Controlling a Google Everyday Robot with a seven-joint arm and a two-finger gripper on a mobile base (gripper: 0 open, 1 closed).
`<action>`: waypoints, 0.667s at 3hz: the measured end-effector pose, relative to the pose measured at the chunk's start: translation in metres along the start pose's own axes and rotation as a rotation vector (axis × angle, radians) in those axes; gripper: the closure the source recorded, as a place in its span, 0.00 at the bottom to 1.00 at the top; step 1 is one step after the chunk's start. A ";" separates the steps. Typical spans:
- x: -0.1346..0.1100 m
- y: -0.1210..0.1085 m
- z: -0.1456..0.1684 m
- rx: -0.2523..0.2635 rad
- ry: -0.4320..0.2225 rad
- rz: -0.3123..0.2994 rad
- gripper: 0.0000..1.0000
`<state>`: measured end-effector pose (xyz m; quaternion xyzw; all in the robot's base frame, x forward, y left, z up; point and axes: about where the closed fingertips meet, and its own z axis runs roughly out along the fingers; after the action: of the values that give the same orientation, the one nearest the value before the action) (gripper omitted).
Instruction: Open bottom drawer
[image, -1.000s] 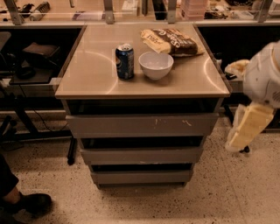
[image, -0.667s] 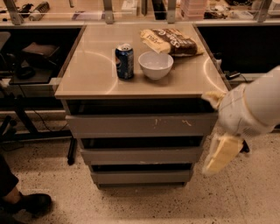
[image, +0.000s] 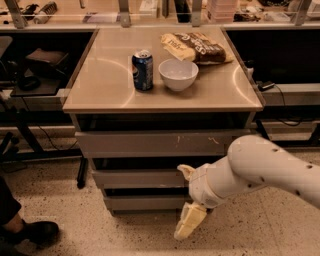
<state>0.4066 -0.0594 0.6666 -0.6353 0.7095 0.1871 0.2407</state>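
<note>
The bottom drawer (image: 142, 202) is the slimmest of three grey drawer fronts in the cabinet, low near the floor, and its front sits flush and closed. Above it are the mid-width drawer (image: 140, 178) and the widest drawer (image: 160, 143) with pale scratch marks. My white arm (image: 265, 167) reaches in from the right. My gripper (image: 189, 221) hangs pointing down in front of the bottom drawer's right end, hiding that part of the front. I cannot tell whether it touches the drawer.
On the cabinet top (image: 100, 85) stand a blue soda can (image: 142, 70), a white bowl (image: 178, 74) and a chip bag (image: 195, 47). Dark desks with cables flank the cabinet. A person's shoe (image: 30, 232) is on the speckled floor at the lower left.
My arm has swung from the cabinet's right side leftward and down, bringing the gripper in front of the lower drawers. The drawers have not moved.
</note>
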 end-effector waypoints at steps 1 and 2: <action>0.009 -0.014 0.019 0.031 -0.033 0.032 0.00; 0.009 -0.014 0.019 0.031 -0.032 0.032 0.00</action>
<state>0.4214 -0.0574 0.6462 -0.6170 0.7183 0.1900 0.2591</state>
